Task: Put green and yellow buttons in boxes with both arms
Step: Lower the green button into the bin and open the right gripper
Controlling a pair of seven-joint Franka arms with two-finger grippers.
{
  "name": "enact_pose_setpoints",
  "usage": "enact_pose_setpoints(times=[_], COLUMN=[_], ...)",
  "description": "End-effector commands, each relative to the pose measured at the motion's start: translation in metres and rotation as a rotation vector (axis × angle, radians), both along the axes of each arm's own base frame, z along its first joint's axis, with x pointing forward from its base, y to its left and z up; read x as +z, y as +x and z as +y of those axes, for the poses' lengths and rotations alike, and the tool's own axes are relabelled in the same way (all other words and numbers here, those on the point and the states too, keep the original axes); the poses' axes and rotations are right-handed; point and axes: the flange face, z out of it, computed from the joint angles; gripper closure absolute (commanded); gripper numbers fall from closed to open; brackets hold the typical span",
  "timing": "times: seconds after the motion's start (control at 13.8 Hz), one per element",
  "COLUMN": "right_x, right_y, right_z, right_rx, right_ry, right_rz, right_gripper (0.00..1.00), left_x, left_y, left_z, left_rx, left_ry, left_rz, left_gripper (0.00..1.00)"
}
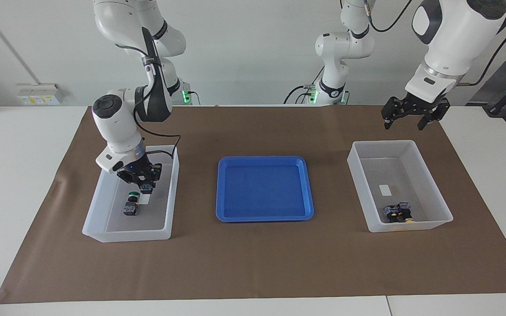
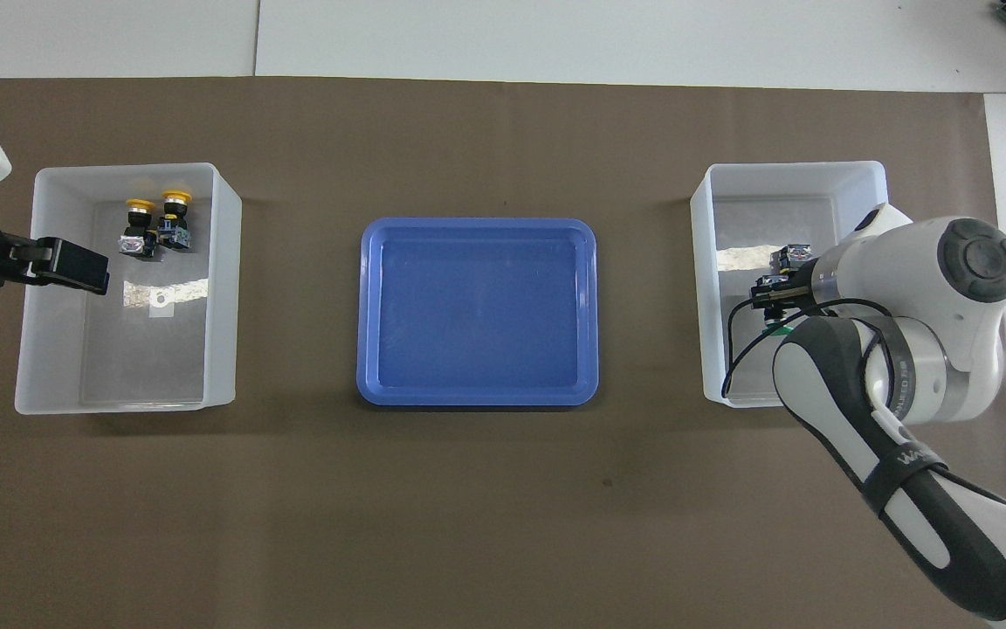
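Right claw point(image 1: 146, 188) grips green button point(image 1: 146, 188) (inside bin point(image 1: 103, 197)); left claw point(image 1: 404, 121) open.

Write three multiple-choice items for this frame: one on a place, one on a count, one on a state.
1. Where is the right gripper?
A. over the blue tray
B. down inside the box at the right arm's end
C. over bare table

2. How many yellow buttons lie in the box at the left arm's end?
A. none
B. two
C. four

3. How do the left gripper's jaws stand?
A. open, holding nothing
B. shut on a green button
C. shut on a yellow button

Key: 1 B, it sits low between the walls of that box, shut on a green button; 2 B, two yellow caps show side by side; 3 A, its fingertips are spread above the box with nothing between them. The blue tray holds nothing.
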Motion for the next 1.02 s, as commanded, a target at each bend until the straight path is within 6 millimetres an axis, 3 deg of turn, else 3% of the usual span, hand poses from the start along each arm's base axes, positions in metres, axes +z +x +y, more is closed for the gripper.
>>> enact_pose_setpoints(times=[0.0,0.15,0.36,0.58,0.73,0.87,0.95], right_x=[-0.004,-0.015,-0.023,-0.025,-0.031,-0.031,-0.031], right_y=[-0.011,-0.014,-0.017,-0.018,-0.019,-0.019,-0.019], right_z=[-0.022,-0.023,-0.022,-0.008,-0.007,-0.007,-0.009], right_rx=[0.024,0.025,0.022,-0.013,-0.012,-0.011,-0.008], right_ry=[0.039,0.039,0.038,0.091,0.093,0.092,0.091], right_rz=[-0.028,-0.033,-0.034,-0.030,-0.032,-0.032,-0.032], right_gripper=[0.97,0.89,0.85,0.79,0.65,0.44,0.41], left_x=[0.006,0.008,0.008,0.009,0.008,0.009,0.009], left_y=[-0.018,-0.016,-0.015,-0.012,-0.011,-0.010,-0.010], left_z=[0.009,0.013,0.021,0.023,0.029,0.032,0.034], left_rx=[0.008,0.018,0.038,0.042,0.050,0.055,0.058], left_ry=[0.016,0.015,0.013,0.011,0.011,0.010,0.011], left_rz=[0.028,0.012,0.009,-0.014,-0.025,-0.026,-0.026], left_gripper=[0.00,0.00,0.00,0.00,0.00,0.00,0.00])
